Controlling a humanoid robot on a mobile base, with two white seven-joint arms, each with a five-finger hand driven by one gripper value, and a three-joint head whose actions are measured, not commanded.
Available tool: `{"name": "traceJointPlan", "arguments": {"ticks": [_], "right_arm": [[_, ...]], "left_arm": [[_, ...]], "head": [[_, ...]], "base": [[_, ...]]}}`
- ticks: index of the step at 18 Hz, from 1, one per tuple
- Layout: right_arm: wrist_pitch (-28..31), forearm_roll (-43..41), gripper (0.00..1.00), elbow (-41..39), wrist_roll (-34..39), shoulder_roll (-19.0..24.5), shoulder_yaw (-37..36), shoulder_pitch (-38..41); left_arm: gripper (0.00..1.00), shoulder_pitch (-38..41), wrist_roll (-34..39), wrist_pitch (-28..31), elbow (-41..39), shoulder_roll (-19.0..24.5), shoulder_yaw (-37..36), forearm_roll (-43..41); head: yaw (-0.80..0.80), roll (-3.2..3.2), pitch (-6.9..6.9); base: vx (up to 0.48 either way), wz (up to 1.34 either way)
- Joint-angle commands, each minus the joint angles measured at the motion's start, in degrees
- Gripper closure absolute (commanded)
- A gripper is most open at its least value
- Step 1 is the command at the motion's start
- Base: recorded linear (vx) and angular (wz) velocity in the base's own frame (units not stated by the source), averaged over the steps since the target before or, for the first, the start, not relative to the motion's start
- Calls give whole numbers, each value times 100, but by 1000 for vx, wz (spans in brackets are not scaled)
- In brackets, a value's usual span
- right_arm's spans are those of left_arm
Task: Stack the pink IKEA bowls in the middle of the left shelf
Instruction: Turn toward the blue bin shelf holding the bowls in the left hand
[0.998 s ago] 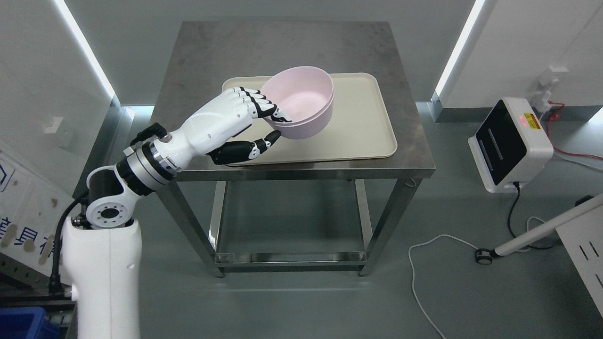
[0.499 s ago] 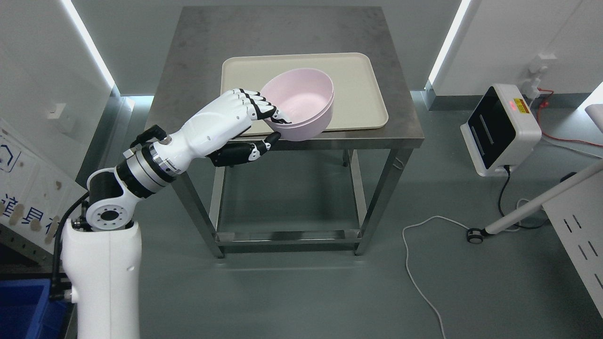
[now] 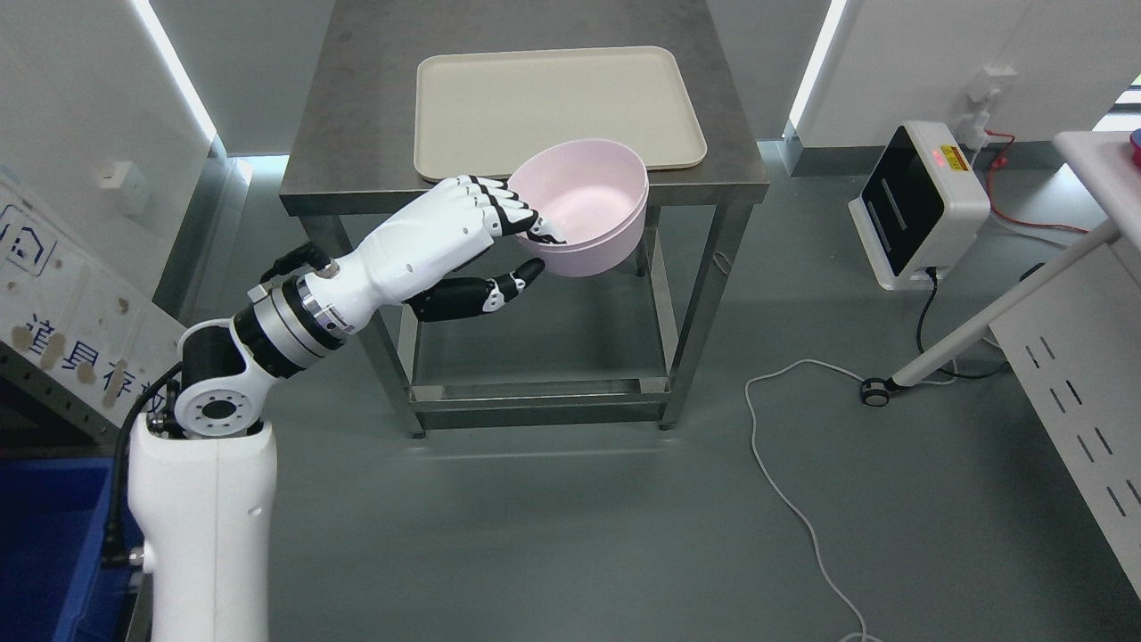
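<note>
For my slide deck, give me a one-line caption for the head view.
Left hand grips nested pink bowls by the rim, held in front of the steel table and its empty tray.

You can see the fingertips of the left hand, which hook over the rim into the pink bowls, but how many bowls are nested there is hard for you to tell, since only a faint second rim line shows on the outer wall. The far end of the steel table is cut off by the top edge of the frame, and the bowls cover the tray at its near right edge. At the far right, a red object on the white table is clipped by the frame edge, and the blue bin at lower left runs out of the picture.
</note>
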Motion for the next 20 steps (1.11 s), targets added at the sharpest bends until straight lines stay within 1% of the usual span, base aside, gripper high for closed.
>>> {"name": "traceJointPlan", "arguments": {"ticks": [1,5,8,12,18,20], "right_arm": [[4,0,0,-193,3,-100,-70,166],[4,0,0,-193,3,-100,-62,166],[-4,0,0,-193,3,-100,-62,166],[-4,0,0,-193,3,-100,-62,166],[4,0,0,-193,3,-100,-70,166],[-4,0,0,-193,3,-100,-62,166]], "left_arm": [[96,141,12,3,9,100,-94,110],[95,133,12,3,9,100,-50,321],[95,133,12,3,9,100,178,409],[95,141,12,3,9,100,152,445],[94,141,39,3,9,100,204,445],[94,168,39,3,9,100,371,445]], "head": [[0,0,0],[0,0,0],[0,0,0],[0,0,0],[0,0,0],[0,0,0]], "base": [[-262,185],[-248,256],[-243,218],[-272,80],[-253,-164],[-250,-305]]}}
